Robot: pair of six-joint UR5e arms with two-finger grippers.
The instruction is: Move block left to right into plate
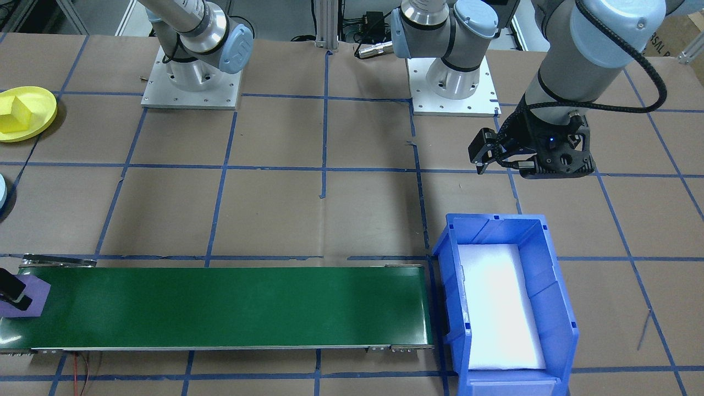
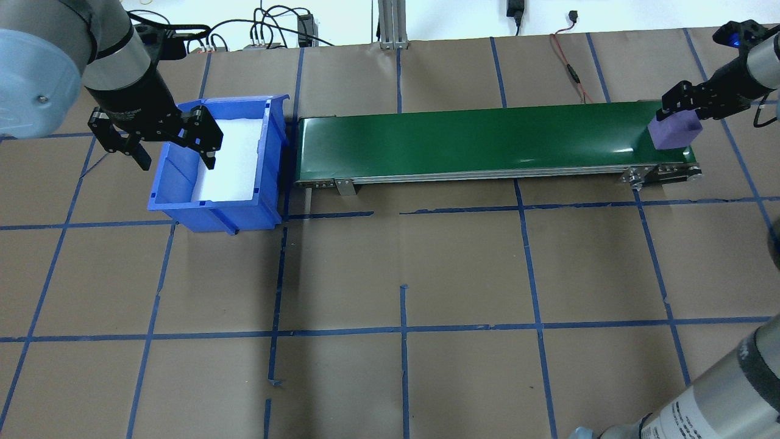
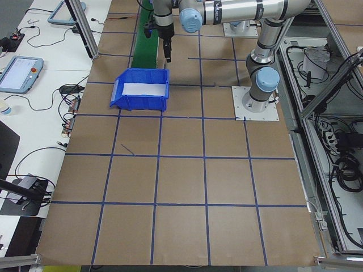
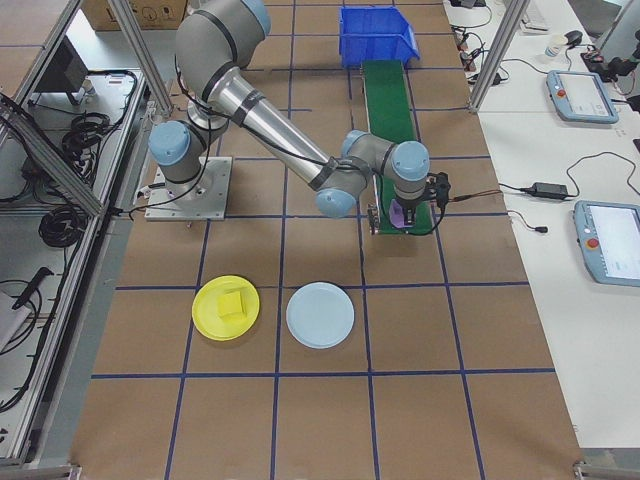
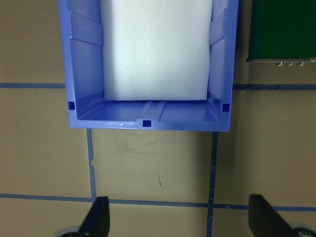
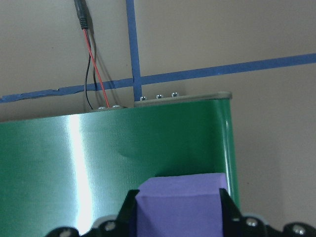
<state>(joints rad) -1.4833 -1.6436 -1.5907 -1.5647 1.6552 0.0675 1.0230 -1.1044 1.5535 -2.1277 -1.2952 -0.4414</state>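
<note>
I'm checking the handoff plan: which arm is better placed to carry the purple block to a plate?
The right. Its gripper is closed around the purple block at the belt's end, nearer the plates. The left gripper hovers open by the blue bin.

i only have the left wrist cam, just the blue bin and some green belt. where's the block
Observer: A purple block sits at the far end of the green conveyor, between the fingers of the right pincer.
Operator: is the yellow plate free
Observer: No, the yellow plate already holds a yellow block.
Operator: anything beside it
Observer: A bare pale blue plate lies next to it.
Operator: and my pincer
Observer: The left pincer hangs open by the blue bin.
</note>
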